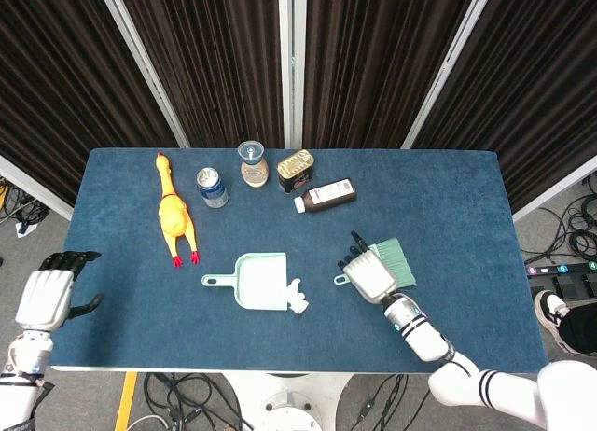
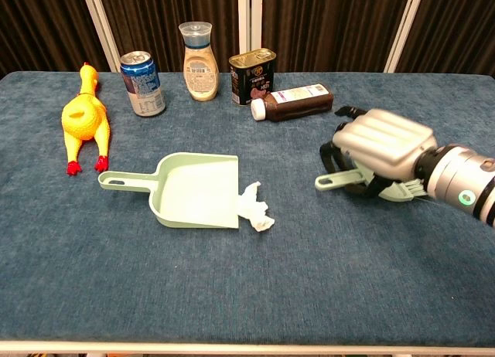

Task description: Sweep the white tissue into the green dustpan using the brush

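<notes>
Chest view showing fingers (image 2: 331, 158) closing around brush (image 2: 363, 182), white tissue (image 2: 256, 209) lying unswept beyond them beside green dustpan (image 2: 193, 190).

Right hand (image 1: 371, 275) around brush (image 1: 384, 263)

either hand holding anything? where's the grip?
Right hand grips the brush around its handle, near the bristle head. Left hand holds nothing.

Between my right hand (image 2: 379, 144) and the tissue (image 2: 255, 208) I see bare cloth, the near table (image 2: 325, 295) open too, while the far edge is lined by chicken (image 2: 83, 119), can (image 2: 142, 83), jar (image 2: 199, 51), tin (image 2: 252, 76) and toppled bottle (image 2: 292, 101).
</notes>
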